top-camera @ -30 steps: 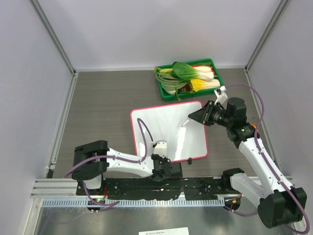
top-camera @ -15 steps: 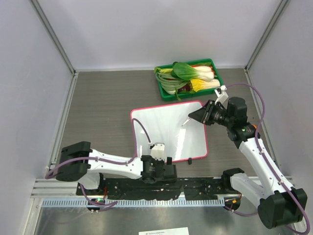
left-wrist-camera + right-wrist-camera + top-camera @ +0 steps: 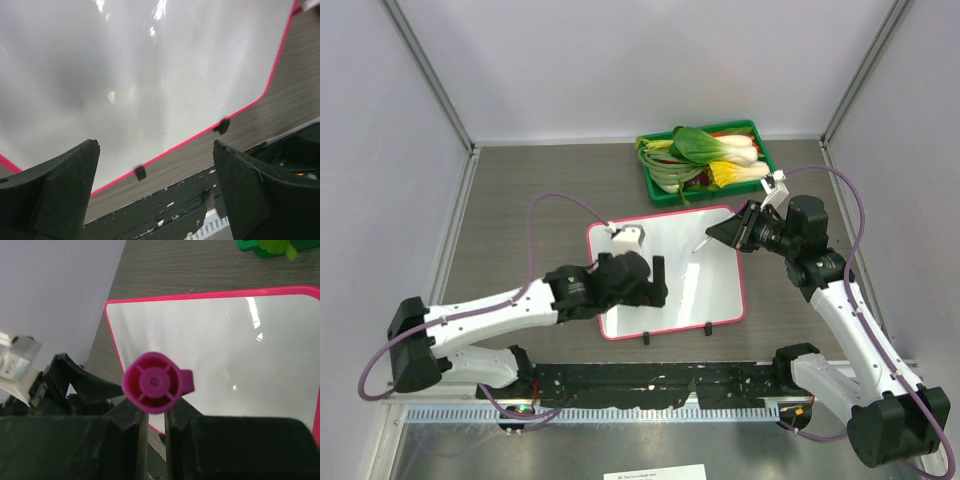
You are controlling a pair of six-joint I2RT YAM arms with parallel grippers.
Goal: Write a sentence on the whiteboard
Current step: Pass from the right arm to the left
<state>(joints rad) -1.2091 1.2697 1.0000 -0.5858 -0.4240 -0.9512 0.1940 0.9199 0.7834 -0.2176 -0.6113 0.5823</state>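
The whiteboard (image 3: 695,285) lies flat mid-table, white with a pink-red frame and two black feet on its near edge; no writing shows on it. My left gripper (image 3: 656,282) hovers over its left half, open, with nothing between the fingers. The left wrist view shows the board (image 3: 150,75) beneath that gripper (image 3: 155,146). My right gripper (image 3: 722,236) is over the board's far right corner, shut on a marker (image 3: 702,245) whose tip points at the board. In the right wrist view the marker's magenta end (image 3: 155,382) sticks out of the gripper (image 3: 153,416), above the whiteboard (image 3: 225,345).
A green tray (image 3: 653,185) of leafy vegetables stands just behind the whiteboard, at the back right. A black rail (image 3: 720,378) with the arm bases runs along the near edge. Grey walls close in the table on the left, back and right.
My left arm has swung from the board's near edge up over its left half, and its gripper has opened. The right arm and marker have barely moved.
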